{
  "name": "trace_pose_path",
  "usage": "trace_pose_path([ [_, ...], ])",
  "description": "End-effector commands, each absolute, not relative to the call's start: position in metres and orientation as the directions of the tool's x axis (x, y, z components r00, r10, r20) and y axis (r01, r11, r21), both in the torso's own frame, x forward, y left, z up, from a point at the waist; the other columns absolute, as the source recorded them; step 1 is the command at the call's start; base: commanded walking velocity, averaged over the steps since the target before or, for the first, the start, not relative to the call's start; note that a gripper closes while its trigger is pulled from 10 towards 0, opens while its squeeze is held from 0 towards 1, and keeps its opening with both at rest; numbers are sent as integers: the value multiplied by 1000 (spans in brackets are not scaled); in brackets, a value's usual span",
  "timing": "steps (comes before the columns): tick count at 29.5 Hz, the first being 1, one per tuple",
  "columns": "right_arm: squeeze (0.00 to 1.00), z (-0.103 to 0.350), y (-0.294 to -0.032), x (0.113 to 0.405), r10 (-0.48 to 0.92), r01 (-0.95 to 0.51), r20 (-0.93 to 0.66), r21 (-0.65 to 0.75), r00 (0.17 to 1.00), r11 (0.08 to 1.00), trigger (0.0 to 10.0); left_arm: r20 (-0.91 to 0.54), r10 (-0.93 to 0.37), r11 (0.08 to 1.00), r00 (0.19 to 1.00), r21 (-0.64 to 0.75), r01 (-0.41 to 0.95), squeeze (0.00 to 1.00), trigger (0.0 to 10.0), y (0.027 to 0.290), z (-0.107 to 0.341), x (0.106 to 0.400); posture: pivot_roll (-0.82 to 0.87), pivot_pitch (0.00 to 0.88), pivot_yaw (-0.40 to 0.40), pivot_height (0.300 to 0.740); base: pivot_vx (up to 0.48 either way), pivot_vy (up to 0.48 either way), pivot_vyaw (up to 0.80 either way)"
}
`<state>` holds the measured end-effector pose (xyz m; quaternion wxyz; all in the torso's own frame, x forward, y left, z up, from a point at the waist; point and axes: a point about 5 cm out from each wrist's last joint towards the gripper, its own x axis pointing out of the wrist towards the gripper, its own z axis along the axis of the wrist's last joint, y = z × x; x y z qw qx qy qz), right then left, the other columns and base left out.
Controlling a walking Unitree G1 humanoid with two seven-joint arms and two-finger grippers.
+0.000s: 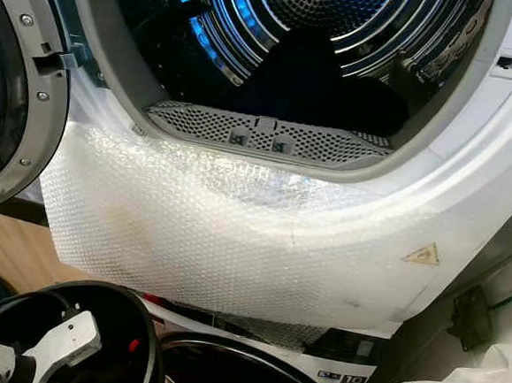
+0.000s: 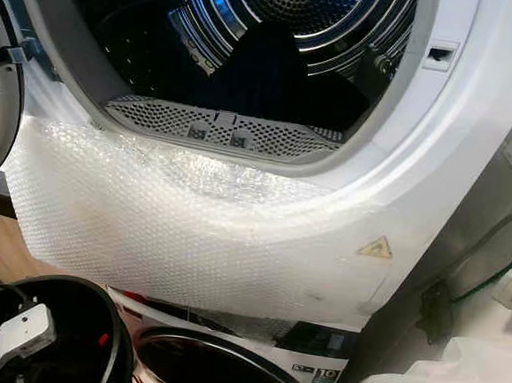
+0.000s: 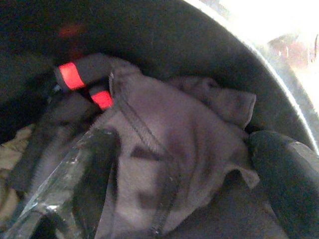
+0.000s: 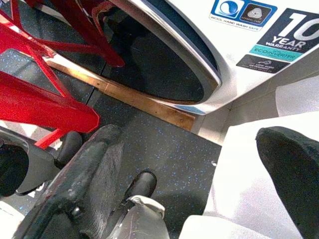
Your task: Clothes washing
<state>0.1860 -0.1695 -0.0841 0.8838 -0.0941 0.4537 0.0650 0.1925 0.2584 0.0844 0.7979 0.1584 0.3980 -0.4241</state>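
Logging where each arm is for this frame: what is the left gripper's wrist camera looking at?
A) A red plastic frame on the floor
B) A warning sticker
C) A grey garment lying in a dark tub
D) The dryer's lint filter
C: in the left wrist view the left gripper, fingers spread, sits over a grey garment with dark seams inside a dark round tub, next to a dark item with red bands.

Right end effector (fingers apart) hangs above speckled floor beside washer door.
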Motion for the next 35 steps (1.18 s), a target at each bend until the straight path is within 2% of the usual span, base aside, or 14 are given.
trace_pose_path([
  [1,0,-85,-169,184,28,-197,-819,-104,573,975,10000,-803,-504,589,318,-51,806,1000,10000,261,78,193,216,0,10,740,0,0,0],
  [3,0,-85,-169,184,28,-195,-818,-103,574,975,10000,-807,-491,591,328,-32,806,1000,10000,260,76,196,216,0,10,740,0,0,0],
  [4,0,-85,-169,184,27,-193,-818,-103,574,976,10000,-807,-479,601,344,-16,799,0,10000,260,74,198,216,0,10,740,0,0,0],
  [6,0,-85,-169,185,27,-192,-817,-103,576,976,10000,-808,-455,603,375,30,797,0,10000,257,70,202,216,0,10,740,0,0,0],
  [12,0,-84,-171,186,26,-197,-816,-109,578,974,10000,-783,-448,645,432,52,762,0,10000,245,53,212,205,0,-4,740,0,0,0],
  [14,0,-84,-173,186,22,-196,-815,-113,579,974,10000,-752,-488,662,444,13,749,0,10000,233,47,217,194,0,-11,740,0,0,0],
  [22,0,-84,-183,183,9,-200,-820,-130,573,971,10000,-770,-499,664,396,-47,746,0,10000,219,24,218,181,0,-26,740,0,0,0],
  [26,0,-84,-185,184,4,-198,-821,-133,571,971,10000,-859,-380,700,342,-25,713,0,10000,228,10,212,174,0,-22,740,0,0,0],
  [32,0,-85,-181,183,11,-200,-823,-124,569,972,10000,-867,-352,746,353,-32,665,0,10000,227,4,213,176,0,-17,740,0,0,0],
  [33,0,-85,-179,182,16,-201,-824,-119,566,972,10000,-867,-337,766,366,-27,642,0,3137,228,4,214,183,0,-17,740,0,0,0],
  [34,0,-85,-178,183,21,-203,-825,-115,565,972,10000,-871,-321,777,370,-19,630,0,0,229,3,215,186,0,-17,740,0,0,0],
  [35,0,-85,-177,182,23,-205,-825,-113,564,972,10000,-874,-318,773,368,-14,635,0,0,230,3,215,186,0,-17,740,0,0,0],
])
